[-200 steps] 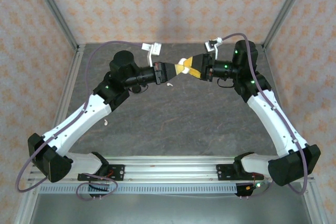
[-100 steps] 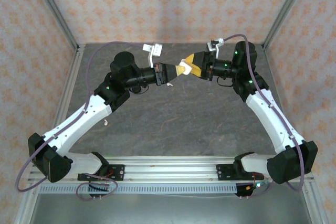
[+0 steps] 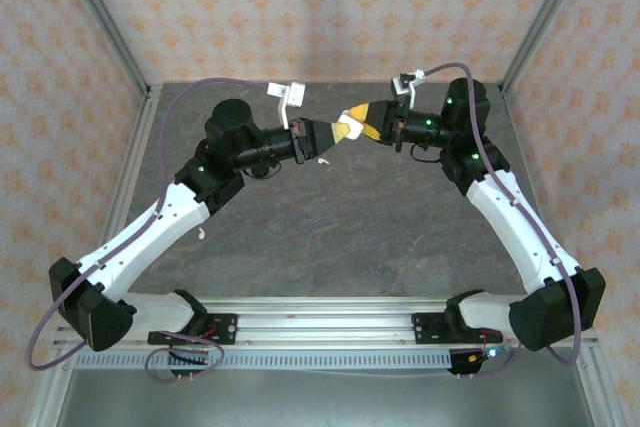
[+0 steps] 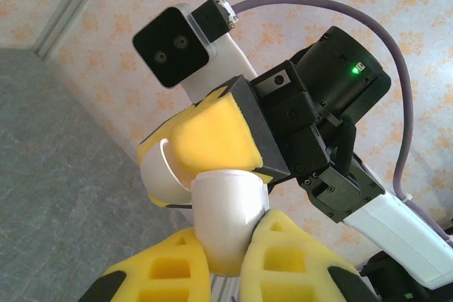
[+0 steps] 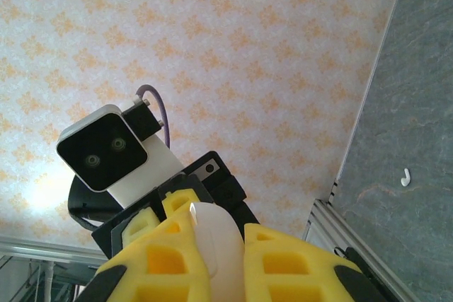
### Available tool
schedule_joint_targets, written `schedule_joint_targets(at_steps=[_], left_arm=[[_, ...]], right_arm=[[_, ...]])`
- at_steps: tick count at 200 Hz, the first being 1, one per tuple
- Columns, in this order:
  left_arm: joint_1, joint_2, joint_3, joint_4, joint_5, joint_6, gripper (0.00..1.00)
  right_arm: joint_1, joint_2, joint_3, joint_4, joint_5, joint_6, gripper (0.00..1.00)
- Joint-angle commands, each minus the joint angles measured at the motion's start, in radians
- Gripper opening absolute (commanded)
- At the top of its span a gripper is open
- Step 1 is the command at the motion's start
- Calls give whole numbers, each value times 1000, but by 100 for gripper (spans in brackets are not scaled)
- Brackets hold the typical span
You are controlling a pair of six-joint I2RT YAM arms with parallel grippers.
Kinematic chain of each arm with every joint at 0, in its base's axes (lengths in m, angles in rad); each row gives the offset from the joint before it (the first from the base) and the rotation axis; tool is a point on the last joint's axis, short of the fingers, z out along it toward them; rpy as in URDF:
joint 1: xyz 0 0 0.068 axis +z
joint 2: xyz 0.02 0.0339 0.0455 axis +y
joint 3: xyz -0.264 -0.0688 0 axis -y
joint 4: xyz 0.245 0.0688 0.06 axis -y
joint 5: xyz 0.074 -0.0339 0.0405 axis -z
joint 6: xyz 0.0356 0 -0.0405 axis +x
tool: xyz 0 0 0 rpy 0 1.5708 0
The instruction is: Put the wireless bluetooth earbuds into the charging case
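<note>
The grey table (image 3: 330,237) lies well below the white charging case (image 4: 226,206), which is held up in the air over the table's far middle; the left arm (image 3: 150,232) reaches to the case from one side and the right arm (image 3: 520,227) from the other, so the two wrists nearly meet at it.

The left gripper (image 3: 336,133) has its yellow pads pressed onto the case's rounded body, pinching it from below in the left wrist view; the right gripper (image 3: 362,127) is closed on the lid (image 4: 164,175), which stands tipped away from the body and looks partly open.

A small white earbud (image 3: 322,159) lies on the table just below the case, apart from both grippers; a second white speck (image 3: 203,234) lies well away from the case toward the left arm's side, too small to name with confidence.

The step in hand looks like passing the open case from the left gripper to the right. To do it well, the left pinch should let go now that the right has closed on the case; the right should hold the case still rather than drag it straight off; a smooth shell between foam pads may slip or twist, so the motion wants to be slow; once the left is clear, the cavity should face upward before an earbud goes in.
</note>
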Motion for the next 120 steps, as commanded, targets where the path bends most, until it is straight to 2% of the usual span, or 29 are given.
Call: schedule_joint_targets(at_steps=[1,11,39,64,90,120], left_arm=[[-12,-14,2,-44,-4,84,1],[-11,-18,2,-69,-4,100,5],[-10,-37,4,-129,-5,141,42],[5,-57,7,-162,13,153,63],[31,-73,25,-205,77,204,65],[39,-87,73,-299,149,317,66]], right_arm=[[25,-23,50,40,-6,-11,0],[27,-20,65,23,-5,-39,0],[32,-14,150,-152,-12,-227,0],[40,-3,258,-388,-6,-462,0],[68,15,354,-624,70,-704,0],[94,18,386,-722,159,-837,0]])
